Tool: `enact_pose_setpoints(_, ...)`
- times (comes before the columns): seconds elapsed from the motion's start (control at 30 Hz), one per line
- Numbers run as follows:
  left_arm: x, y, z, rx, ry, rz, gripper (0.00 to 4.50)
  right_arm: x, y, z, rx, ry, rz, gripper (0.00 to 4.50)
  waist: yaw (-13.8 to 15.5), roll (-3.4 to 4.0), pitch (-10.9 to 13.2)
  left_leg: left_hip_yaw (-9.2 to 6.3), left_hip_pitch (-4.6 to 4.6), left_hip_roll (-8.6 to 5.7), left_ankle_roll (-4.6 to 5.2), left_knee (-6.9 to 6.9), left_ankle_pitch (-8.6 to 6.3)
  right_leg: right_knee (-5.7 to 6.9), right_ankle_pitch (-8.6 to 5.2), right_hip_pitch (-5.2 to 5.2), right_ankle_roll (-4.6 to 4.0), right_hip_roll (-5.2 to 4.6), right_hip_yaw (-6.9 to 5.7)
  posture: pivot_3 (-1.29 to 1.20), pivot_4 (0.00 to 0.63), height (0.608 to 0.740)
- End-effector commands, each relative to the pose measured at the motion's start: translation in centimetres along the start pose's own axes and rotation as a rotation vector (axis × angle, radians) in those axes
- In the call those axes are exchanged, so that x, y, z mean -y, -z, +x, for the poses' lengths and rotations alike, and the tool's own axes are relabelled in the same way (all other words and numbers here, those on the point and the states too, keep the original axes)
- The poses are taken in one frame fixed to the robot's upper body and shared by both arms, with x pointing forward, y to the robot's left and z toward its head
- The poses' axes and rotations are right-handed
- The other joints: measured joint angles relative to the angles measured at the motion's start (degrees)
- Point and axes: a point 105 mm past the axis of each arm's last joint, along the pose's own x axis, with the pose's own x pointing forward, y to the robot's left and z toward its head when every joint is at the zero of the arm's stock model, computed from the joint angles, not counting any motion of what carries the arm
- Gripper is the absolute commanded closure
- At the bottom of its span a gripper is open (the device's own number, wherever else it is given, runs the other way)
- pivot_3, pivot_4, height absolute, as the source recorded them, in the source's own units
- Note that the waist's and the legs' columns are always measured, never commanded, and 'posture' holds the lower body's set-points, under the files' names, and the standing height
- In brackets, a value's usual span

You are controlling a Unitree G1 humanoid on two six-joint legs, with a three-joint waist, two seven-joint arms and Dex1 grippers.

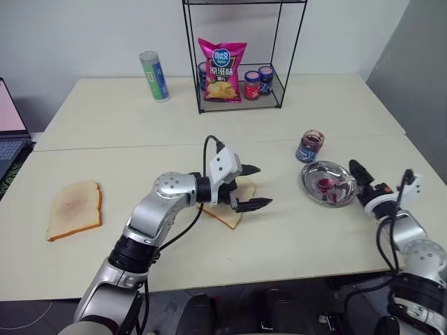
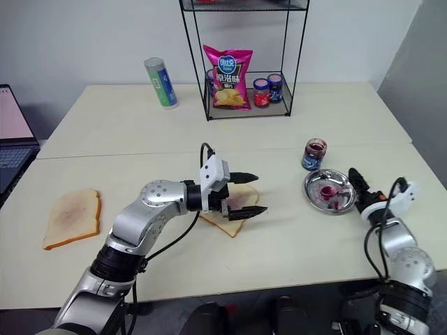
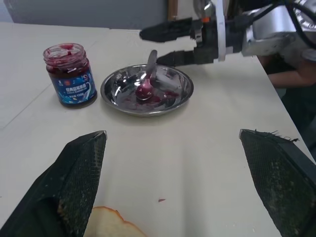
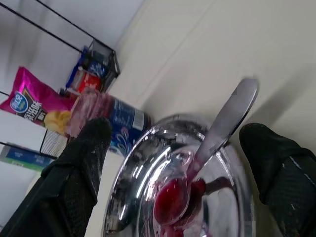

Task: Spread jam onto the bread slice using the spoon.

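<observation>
Resting in round metal dish (image 3: 118,96): small shiny silver spoon (image 3: 148,79), light, stiff, slippery; handle toward three o'clock, best grasped there; right pincer (image 3: 170,43) agape.

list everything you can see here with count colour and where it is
bread slice: 1, pale tan with pink centre, mid table under the left gripper
second bread slice: 1, tan, faint brown stain, table's left
metal dish: 1, silver, table's right
spoon: 1, silver, in the dish, handle over the rim
jam: dark red blobs, in the spoon bowl and dish
open jam jar: 1, blue label, behind the dish
wire rack: 1, black, table's back
chip bag: 1, pink, in the rack
small jars: 3, red and blue labels, in the rack
can: 1, green-blue, left of rack
laptop: 1, far left
left gripper: black, open
right gripper: black, open, at the dish
</observation>
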Motion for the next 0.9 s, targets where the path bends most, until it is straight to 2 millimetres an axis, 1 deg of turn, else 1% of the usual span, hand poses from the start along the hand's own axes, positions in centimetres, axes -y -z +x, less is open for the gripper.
enact_pose_setpoints(0.03,0.1,-1.8,-0.3,0.047,-0.019,0.03,0.01,-1.0,-1.4,0.5,0.09,-0.018,-0.015,0.0,0.06,0.0,0.0,0.0,-0.02,0.01,0.0,0.0,0.0,0.0,0.0,0.0,0.0,-0.04,0.02,0.0,0.15,0.74)
enact_pose_setpoints(0.1,0.0,-1.6,-0.4,0.033,-0.027,0.036,0.01,-0.8,-1.5,0.4,0.106,-0.011,-0.003,0.0,0.02,0.0,0.0,0.02,-0.02,0.01,0.0,0.01,0.0,-0.02,0.02,0.0,0.03,-0.05,0.08,0.0,0.15,0.74)
enact_pose_setpoints(0.2,-0.2,-1.4,-0.9,0.019,-0.045,0.035,0.01,-1.0,-1.1,0.2,0.126,-0.012,0.017,0.0,-0.03,0.01,0.0,0.06,0.03,0.01,0.0,0.01,0.0,0.01,0.02,0.0,0.04,-0.03,0.15,0.0,0.15,0.74)
enact_pose_setpoints(0.3,0.1,-1.7,-0.6,0.026,-0.04,0.021,0.01,-1.2,-1.2,-0.2,0.15,-0.02,0.043,0.0,-0.03,0.01,0.0,0.05,0.04,0.03,0.0,0.0,0.0,0.04,0.02,0.0,0.03,-0.01,0.14,0.0,0.15,0.74)
enact_pose_setpoints(0.4,0.3,-1.3,-1.1,0.006,-0.032,0.025,0.01,-1.3,-1.2,-0.4,0.186,-0.012,0.091,0.0,-0.07,0.02,-0.01,0.07,0.05,0.04,0.0,0.0,0.0,0.03,0.02,-0.01,0.03,-0.01,0.17,0.0,0.15,0.74)
enact_pose_setpoints(0.53,0.3,-1.5,-1.3,0.0,-0.041,0.025,0.01,-0.1,-2.2,-0.6,0.253,0.034,0.14,0.0,-0.08,0.03,0.0,0.09,0.08,0.04,0.0,-0.01,0.0,0.06,0.02,-0.01,0.03,-0.01,0.21,0.0,0.15,0.74)
enact_pose_setpoints(0.63,0.6,-1.4,-1.2,-0.004,-0.038,0.025,0.01,1.1,-3.4,-0.9,0.299,0.065,0.168,0.0,-0.08,0.03,0.0,0.09,0.08,0.04,0.0,0.0,0.0,0.07,0.02,0.0,0.03,-0.02,0.25,0.0,0.15,0.74)
enact_pose_setpoints(0.7,0.7,-1.2,-1.5,-0.004,-0.035,0.016,0.01,1.2,-3.5,-0.7,0.269,0.047,0.138,0.0,-0.08,0.03,0.0,0.09,0.07,0.03,0.0,0.01,0.0,0.07,0.02,0.01,0.03,-0.02,0.3,0.0,0.15,0.74)
enact_pose_setpoints(0.73,1.1,-1.1,-0.9,-0.001,-0.031,0.012,0.01,1.8,-3.9,-1.0,0.258,0.045,0.127,0.0,-0.08,0.03,0.0,0.09,0.08,0.03,0.0,0.0,0.0,0.07,0.02,0.01,0.03,-0.02,0.33,0.0,0.15,0.74)
enact_pose_setpoints(0.77,1.1,-1.0,-1.3,-0.003,-0.022,0.007,0.01,1.9,-4.0,-0.9,0.241,0.045,0.112,0.0,-0.08,0.04,0.0,0.11,0.08,0.01,0.0,0.0,0.0,0.06,0.02,0.01,0.03,-0.02,0.35,0.0,0.15,0.74)
enact_pose_setpoints(0.87,0.9,-1.0,-1.8,-0.002,0.002,0.0,0.01,2.7,-5.5,-0.7,0.21,0.039,0.073,0.0,-0.08,0.03,0.0,0.13,0.08,0.01,0.0,-0.01,0.0,0.04,0.02,0.01,0.03,-0.01,0.36,0.0,0.15,0.74)
enact_pose_setpoints(0.9,0.9,-0.9,-1.7,-0.004,0.006,0.002,0.01,2.9,-6.0,-0.8,0.196,0.033,0.062,0.0,-0.07,0.06,0.0,0.14,0.07,-0.01,0.0,0.0,0.0,0.04,0.03,0.0,0.02,0.01,0.36,0.0,0.15,0.74)
